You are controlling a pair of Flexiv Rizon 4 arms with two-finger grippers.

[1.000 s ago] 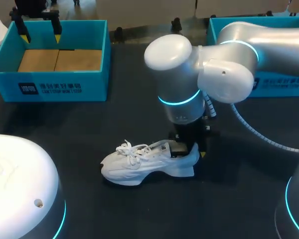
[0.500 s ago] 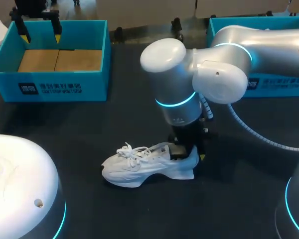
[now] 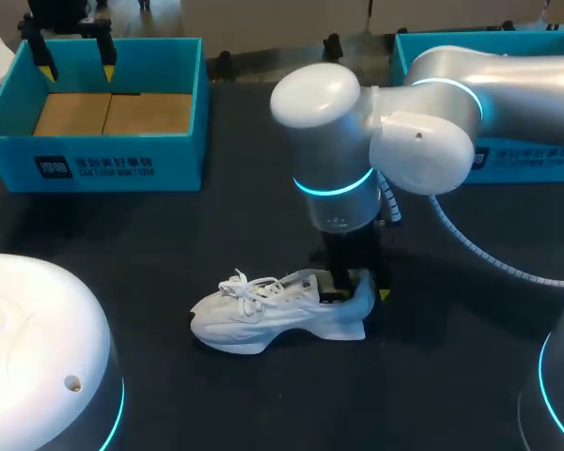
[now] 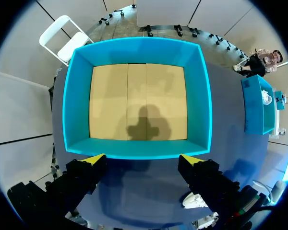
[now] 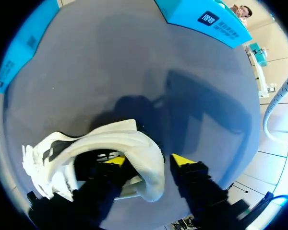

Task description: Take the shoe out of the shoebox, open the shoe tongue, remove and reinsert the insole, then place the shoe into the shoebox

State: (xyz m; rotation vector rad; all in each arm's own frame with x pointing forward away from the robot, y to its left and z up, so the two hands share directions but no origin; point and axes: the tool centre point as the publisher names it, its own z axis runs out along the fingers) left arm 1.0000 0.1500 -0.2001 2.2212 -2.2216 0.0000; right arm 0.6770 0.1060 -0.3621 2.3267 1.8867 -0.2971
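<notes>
My right claw [image 5: 149,162] pinches the heel of the shoe [image 3: 263,315] — toe pointing leftward across the tabletop [image 3: 169,244], away from it.

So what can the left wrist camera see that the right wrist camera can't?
Only the left wrist view looks down into the teal shoebox, bare cardboard inside, with the open left end effector over one wall. Only the right wrist view shows the right end effector pinching the white shoe by its heel, one finger inside, one outside. Both show the dark table and some of the shoe.
</notes>
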